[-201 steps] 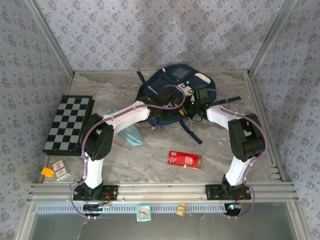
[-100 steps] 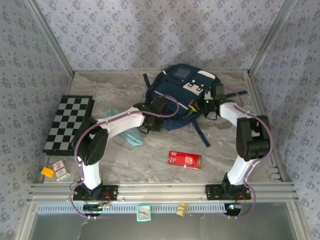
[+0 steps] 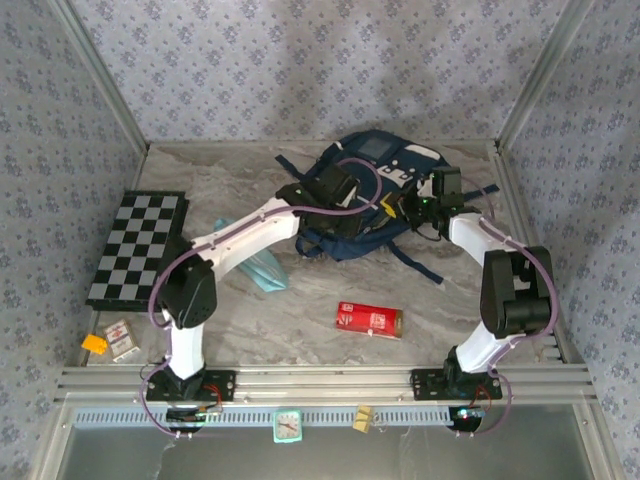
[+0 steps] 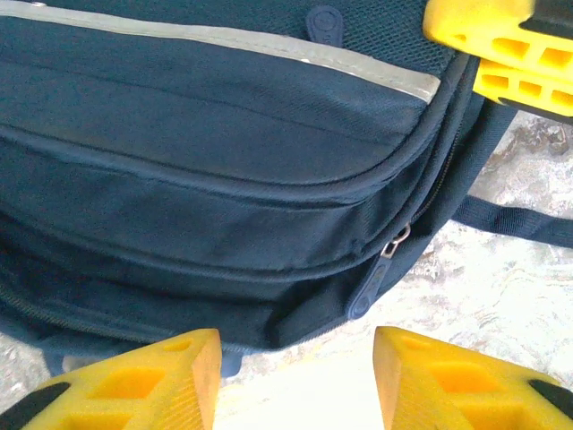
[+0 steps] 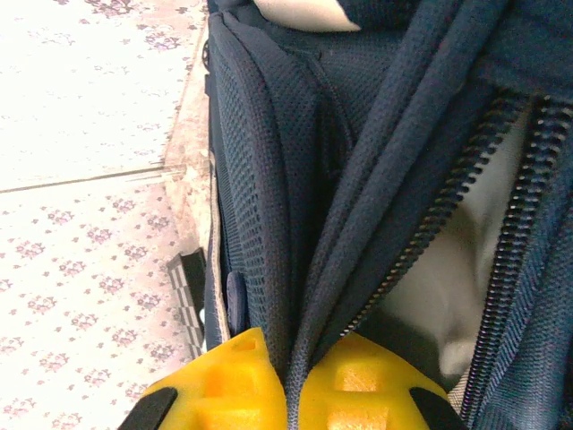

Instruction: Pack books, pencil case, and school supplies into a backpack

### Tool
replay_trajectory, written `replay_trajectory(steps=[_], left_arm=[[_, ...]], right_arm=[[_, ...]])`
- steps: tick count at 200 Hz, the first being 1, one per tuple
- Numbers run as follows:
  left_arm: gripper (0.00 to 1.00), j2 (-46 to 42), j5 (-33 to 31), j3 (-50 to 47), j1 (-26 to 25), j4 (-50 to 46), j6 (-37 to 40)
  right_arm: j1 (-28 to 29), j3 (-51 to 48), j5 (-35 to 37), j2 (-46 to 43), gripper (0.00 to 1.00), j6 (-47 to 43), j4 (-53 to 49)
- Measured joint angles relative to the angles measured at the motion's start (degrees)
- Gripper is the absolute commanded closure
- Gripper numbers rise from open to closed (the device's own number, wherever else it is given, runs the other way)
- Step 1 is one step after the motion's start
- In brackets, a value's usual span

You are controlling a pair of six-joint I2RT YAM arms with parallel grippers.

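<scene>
Now, navy backpack w/ thin white stripe lies well right of chessboard, main zip open on pale lining. R gripper pinches its zip edge; L gripper spread, empty, by front pocket.

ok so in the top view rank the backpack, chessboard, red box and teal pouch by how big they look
1. backpack, largest
2. chessboard, somewhat smaller
3. red box and teal pouch: not ranked, since the left arm hides part of the pouch and what shows looks about the box's size
</scene>
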Motion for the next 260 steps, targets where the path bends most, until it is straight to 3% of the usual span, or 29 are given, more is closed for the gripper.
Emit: replay_trajectory(steps=[111,197,242,260], left_arm=[[0.52,8.26,1.31,1.68,-2.1,2.34,2.67],[0.75,10.69,0.35,3.04,-1.99,3.87,0.98],[1.0,10.71,0.33,3.02,-1.99,5.09,1.81],[1.0,10.6,0.44,2.23,-1.81,6.23,2.54]], right_arm=[[0.24,0.0,-0.37,-0.02,1.0,3.17,2.03],[0.63,-0.33,0.09,0.0,1.0,4.63,4.39],[0.72,-0.44,0.48,0.0,1.0,4.66,5.33],[0.59,-0.44,0.48,0.0,1.0,4.57,5.29]])
